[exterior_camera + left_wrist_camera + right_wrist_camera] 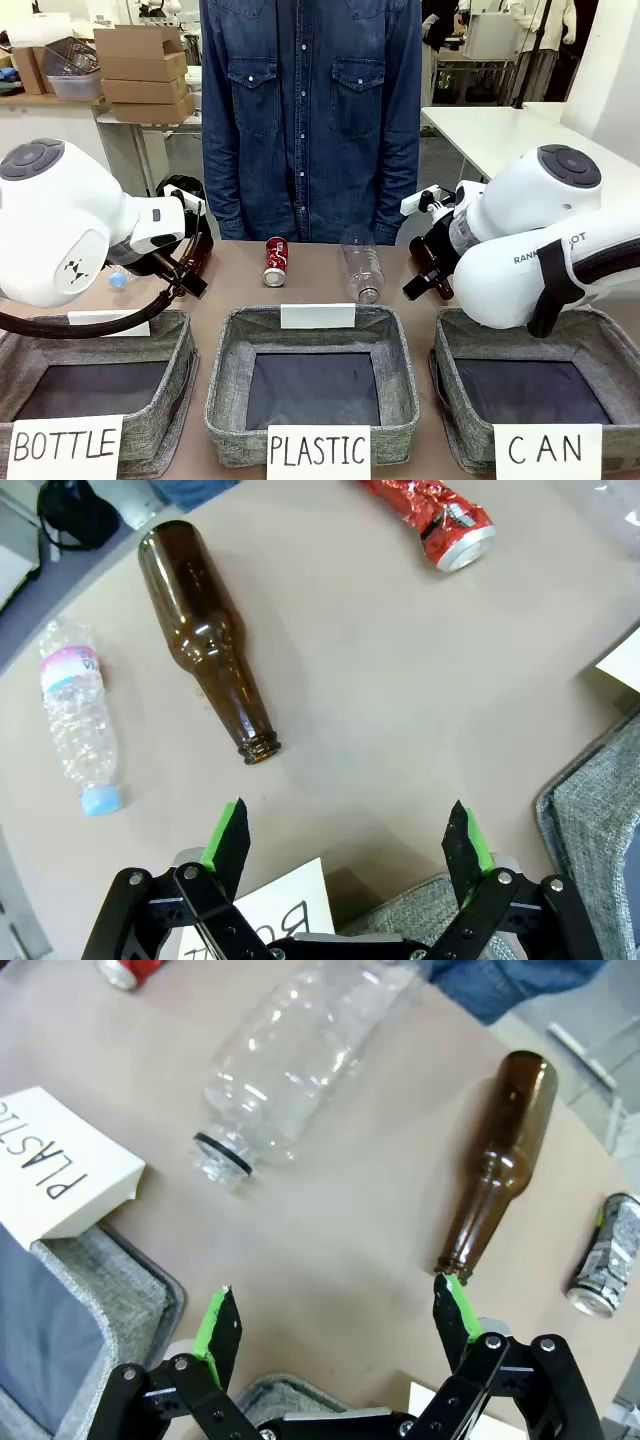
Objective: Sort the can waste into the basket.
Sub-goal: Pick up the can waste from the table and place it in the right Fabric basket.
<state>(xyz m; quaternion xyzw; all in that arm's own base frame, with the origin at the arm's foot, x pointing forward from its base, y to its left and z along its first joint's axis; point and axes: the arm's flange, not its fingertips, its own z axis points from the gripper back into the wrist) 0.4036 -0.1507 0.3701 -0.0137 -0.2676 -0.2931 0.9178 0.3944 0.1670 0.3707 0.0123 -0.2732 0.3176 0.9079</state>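
Crumpled red can (pixel 276 262) lies on the bench (pixel 230 285) before the person (pixel 310 120). Dented silver can (pixel 605 1255) lies beside a brown bottle (pixel 500 1160). CAN basket (pixel 530 392) sits front right. Both jaws gape wide, empty.

The crumpled red metal drink can with white lettering (pixel 276 262) lies on its side on the brown surface. The dented silver-black can (pixel 605 1255) lies on its side too. The grey woven-fabric rectangular basket signed "CAN" (pixel 462 420) sits at the front right, its dark base showing.
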